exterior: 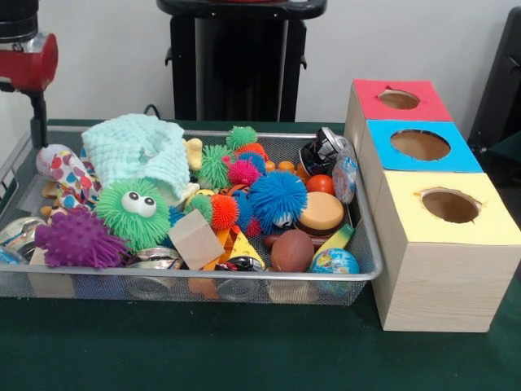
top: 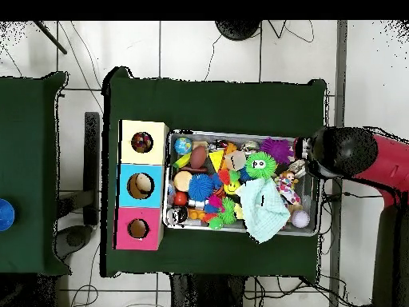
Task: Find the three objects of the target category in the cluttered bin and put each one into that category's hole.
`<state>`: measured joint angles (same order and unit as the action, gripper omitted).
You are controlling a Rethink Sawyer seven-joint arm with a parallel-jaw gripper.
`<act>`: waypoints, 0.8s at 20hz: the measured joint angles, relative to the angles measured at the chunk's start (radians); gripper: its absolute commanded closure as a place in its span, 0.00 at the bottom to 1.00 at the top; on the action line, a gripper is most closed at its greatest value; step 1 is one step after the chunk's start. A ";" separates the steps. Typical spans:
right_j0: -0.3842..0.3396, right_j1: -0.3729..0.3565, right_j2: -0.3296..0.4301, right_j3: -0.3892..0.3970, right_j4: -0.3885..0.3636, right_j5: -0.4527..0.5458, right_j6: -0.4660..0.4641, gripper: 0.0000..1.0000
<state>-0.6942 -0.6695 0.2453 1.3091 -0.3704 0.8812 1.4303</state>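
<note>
The wire-mesh bin (exterior: 244, 278) is full of toys and also shows in the overhead view (top: 208, 229). A doll in white clothes with coloured dots (exterior: 63, 169) lies at its left end, beside the mint cloth; overhead it lies under the arm's tip (top: 287, 189). Other such dolls are hidden. The yellow-topped box's hole (exterior: 450, 205) is at the front right, and something dark and speckled shows inside it from above (top: 142, 142). My gripper (exterior: 37, 126) hangs as a thin black piece at the bin's far left corner, just above the doll. The arm (top: 351, 156) hides it overhead.
A mint knitted cloth (exterior: 138, 147) drapes over the far left of the pile. Green (exterior: 134, 212), purple (exterior: 80, 240) and blue (exterior: 277, 199) pom-pom balls, a wooden block (exterior: 195, 239) and small balls fill the bin. The blue (exterior: 419, 144) and red (exterior: 399, 98) holes lie behind the yellow one.
</note>
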 measured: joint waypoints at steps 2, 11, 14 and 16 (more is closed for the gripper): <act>0.000 0.000 0.006 0.004 0.000 0.000 0.000 0.00; 0.024 -0.007 0.010 0.033 0.000 0.001 0.000 0.00; 0.040 -0.013 0.010 0.034 0.001 0.008 0.000 0.00; 0.050 -0.018 0.010 0.034 0.003 0.014 0.000 0.00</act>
<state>-0.6439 -0.6872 0.2556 1.3431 -0.3676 0.8951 1.4303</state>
